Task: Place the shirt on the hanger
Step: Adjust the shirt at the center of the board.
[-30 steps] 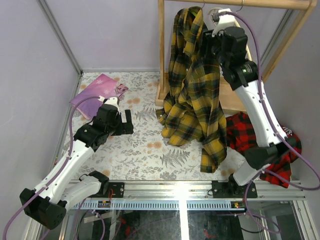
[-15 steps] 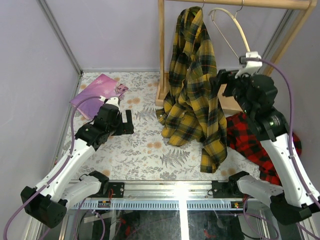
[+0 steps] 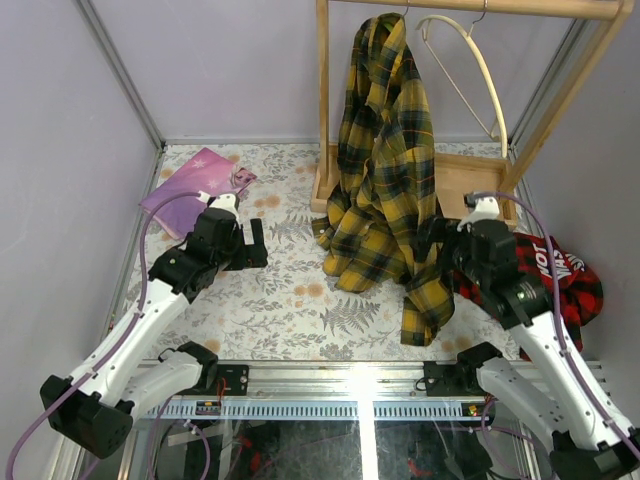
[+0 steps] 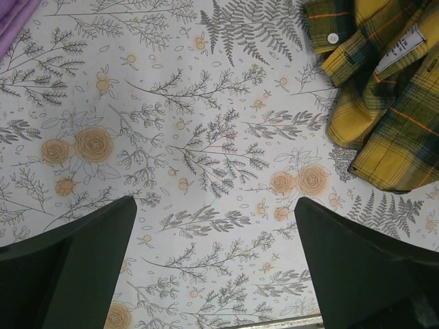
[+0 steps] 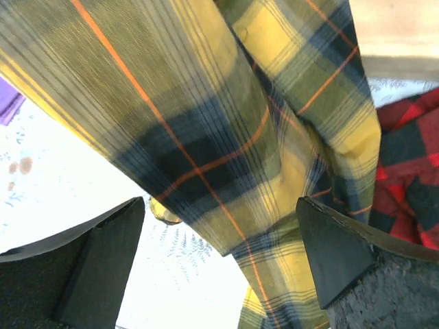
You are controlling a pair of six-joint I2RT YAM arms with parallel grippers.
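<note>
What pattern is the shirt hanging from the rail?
The shirt is yellow-and-black plaid; right wrist view shows it best.

1. In the top view, the hanger was hidden under the shirt (image 3: 385,170), and the wooden rail (image 3: 540,7) was cut by the frame edge at 12 o'clock.
2. In the right wrist view, the shirt was close and blurred, running off at 12 and 6 o'clock.
3. The red garment (image 3: 580,290) was partly hidden behind the right arm (image 3: 545,335), which covered some of its white lettering.
4. In the left wrist view, the print on the shirt's white label (image 4: 405,49) was too small to read, and a purple item (image 4: 12,17) was clipped at 10 o'clock.
</note>
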